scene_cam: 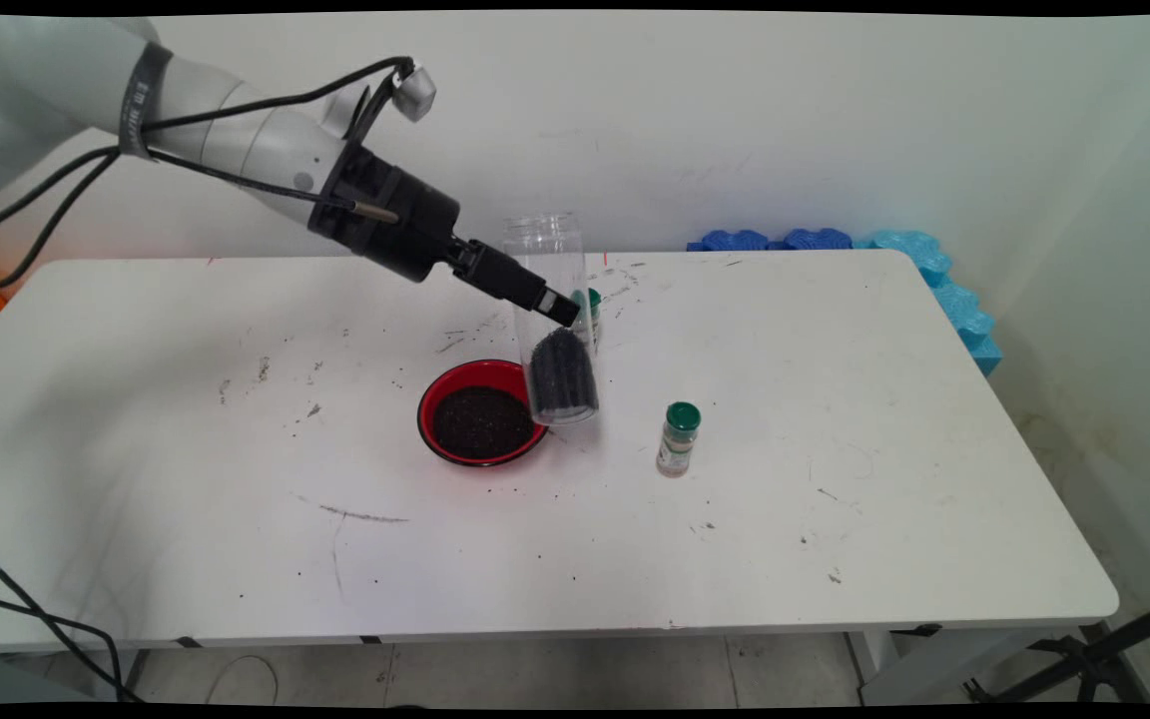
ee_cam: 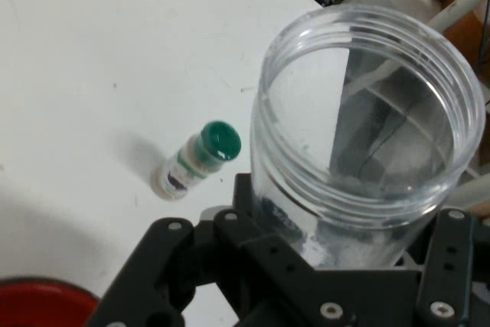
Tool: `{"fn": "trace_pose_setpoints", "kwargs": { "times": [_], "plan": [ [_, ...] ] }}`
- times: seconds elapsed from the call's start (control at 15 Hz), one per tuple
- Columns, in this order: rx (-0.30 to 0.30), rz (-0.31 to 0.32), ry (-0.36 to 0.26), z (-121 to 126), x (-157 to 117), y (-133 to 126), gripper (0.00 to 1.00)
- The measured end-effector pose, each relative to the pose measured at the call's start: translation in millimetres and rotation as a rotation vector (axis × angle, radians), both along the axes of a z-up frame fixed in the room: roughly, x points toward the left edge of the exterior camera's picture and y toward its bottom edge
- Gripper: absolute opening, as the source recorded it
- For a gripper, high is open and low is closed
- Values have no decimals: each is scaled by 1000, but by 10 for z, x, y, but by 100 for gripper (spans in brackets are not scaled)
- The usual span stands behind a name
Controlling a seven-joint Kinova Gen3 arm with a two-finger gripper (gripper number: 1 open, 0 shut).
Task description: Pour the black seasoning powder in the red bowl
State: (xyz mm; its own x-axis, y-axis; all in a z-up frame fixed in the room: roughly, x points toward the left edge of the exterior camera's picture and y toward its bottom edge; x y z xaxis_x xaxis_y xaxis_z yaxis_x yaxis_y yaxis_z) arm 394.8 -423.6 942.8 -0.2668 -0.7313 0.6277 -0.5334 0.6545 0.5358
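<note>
The jaws grip a tall clear jar (scene_cam: 547,300) with black stuff at its bottom, held tilted just above the bench (scene_cam: 835,519). Beside it sits a red bowl (scene_cam: 480,411) of dark bits. A green-capped bottle (scene_cam: 678,439) stands near.

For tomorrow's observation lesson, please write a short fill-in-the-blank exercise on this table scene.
1. The gripper holds a clear plastic ____ with no lid.
2. The bowl of dark grains is ____ in colour.
3. The small bottle standing alone has a ____ cap.

Missing words: jar; red; green
</note>
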Motion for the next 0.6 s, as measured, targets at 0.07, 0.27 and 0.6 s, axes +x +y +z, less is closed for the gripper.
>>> {"fn": "trace_pose_setpoints", "kwargs": {
  "times": [0.07, 0.27, 0.6],
  "plan": [
    [-33, -19, -8, 27, -20, 1, 0],
    [-122, -70, -26, 95, -69, 14, 0],
    [-302, -186, -69, 185, -150, 80, 0]
  ]
}}
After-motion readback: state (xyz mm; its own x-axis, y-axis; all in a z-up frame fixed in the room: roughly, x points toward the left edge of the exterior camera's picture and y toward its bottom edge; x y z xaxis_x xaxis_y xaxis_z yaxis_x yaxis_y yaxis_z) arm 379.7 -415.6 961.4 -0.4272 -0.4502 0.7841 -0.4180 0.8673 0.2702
